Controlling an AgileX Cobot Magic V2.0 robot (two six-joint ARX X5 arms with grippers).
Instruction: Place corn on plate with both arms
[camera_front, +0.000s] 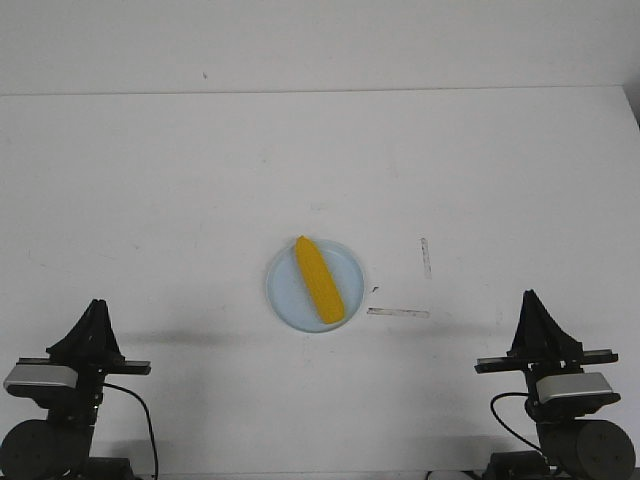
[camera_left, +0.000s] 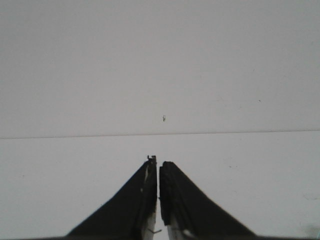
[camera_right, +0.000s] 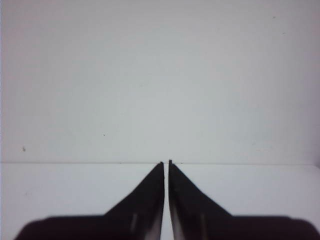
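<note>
The yellow corn (camera_front: 320, 279) lies diagonally on the pale blue plate (camera_front: 285, 296) at the middle of the white table, its tapered end pointing to the far left. My left gripper (camera_front: 97, 305) sits at the near left, shut and empty, well apart from the plate. My right gripper (camera_front: 528, 297) sits at the near right, shut and empty. In the left wrist view the jaws (camera_left: 158, 160) stand closed over bare table. In the right wrist view the jaws (camera_right: 166, 162) are closed too. The corn is out of both wrist views, and only a sliver of the plate shows at the bottom right corner of the left one.
Two thin grey tape strips lie right of the plate, one upright (camera_front: 425, 257) and one flat (camera_front: 398, 313). The table's far edge (camera_front: 320, 92) meets a white wall. Black cables (camera_front: 145, 420) hang by each arm base.
</note>
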